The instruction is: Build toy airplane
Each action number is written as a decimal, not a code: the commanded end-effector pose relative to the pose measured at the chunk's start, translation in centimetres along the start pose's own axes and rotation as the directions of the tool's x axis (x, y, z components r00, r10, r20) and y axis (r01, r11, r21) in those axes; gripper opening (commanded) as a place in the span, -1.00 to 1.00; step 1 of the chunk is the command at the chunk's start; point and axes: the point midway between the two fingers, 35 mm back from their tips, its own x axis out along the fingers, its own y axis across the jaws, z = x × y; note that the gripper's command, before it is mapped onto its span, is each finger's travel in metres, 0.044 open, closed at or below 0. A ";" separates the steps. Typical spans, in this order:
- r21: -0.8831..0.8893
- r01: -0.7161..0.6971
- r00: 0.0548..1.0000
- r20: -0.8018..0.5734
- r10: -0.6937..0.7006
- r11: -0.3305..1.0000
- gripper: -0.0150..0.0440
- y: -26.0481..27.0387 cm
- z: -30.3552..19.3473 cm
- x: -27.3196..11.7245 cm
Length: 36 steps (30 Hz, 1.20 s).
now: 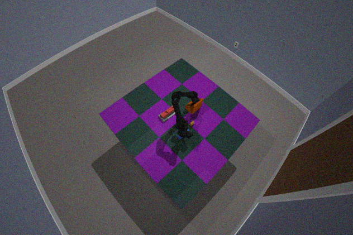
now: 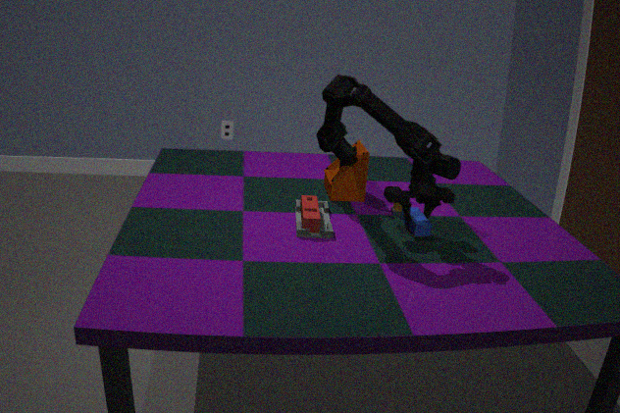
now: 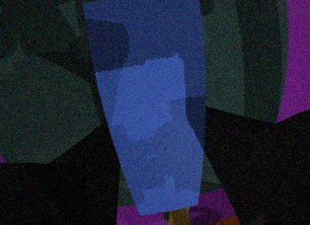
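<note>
Plain room, blue-grey walls point(image 1: 85, 4) point(image 2: 125, 48).

In the exterior view, the fuselage point(image 1: 166, 111) point(image 2: 311, 210) lies in the jig point(image 1: 163, 120) point(image 2: 328, 233) on the table point(image 1: 162, 84) point(image 2: 300, 298) point(image 3: 298, 51), left of the wing point(image 1: 179, 136) point(image 2: 421, 226) point(image 3: 153, 101), which is located between the fingers of the gripper point(image 1: 184, 136) point(image 2: 418, 217) point(image 3: 154, 116). The arm mount point(image 1: 195, 107) point(image 2: 347, 185) point(image 3: 228, 221) stands behind and to the right of the jig. The tail fin point(image 1: 191, 123) point(image 2: 396, 207) point(image 3: 179, 216) is positioned behind and to the left of the wing.
</note>
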 end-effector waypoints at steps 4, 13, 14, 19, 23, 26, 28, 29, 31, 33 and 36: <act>-0.005 -0.033 0.999 0.040 0.033 0.999 -0.49 0.6 0.7 -1.5; -0.006 -0.031 0.999 0.033 0.031 0.999 -0.49 0.8 0.8 -3.8; -0.006 -0.031 0.999 0.031 0.031 1.000 -0.49 0.8 0.8 -4.1; -0.007 -0.027 0.999 0.025 0.027 1.000 -0.49 0.8 0.8 -5.6; -0.007 -0.023 1.000 0.020 0.023 1.000 -0.49 0.7 0.7 -6.8; -0.007 -0.020 1.000 0.016 0.020 1.000 -0.49 0.6 0.7 -7.7; -0.007 -0.018 1.000 0.014 0.018 1.000 -0.49 0.6 0.6 -8.3; -0.007 -0.016 1.000 0.013 0.016 1.000 -0.49 0.6 0.6 -8.7; -0.007 -0.014 1.000 0.010 0.014 1.000 -0.49 0.5 0.5 -9.3; -0.007 -0.011 1.000 0.008 0.011 1.000 -0.49 0.4 0.4 -9.9; -0.007 -0.007 1.000 0.004 0.007 1.000 -0.49 0.3 0.3 -10.9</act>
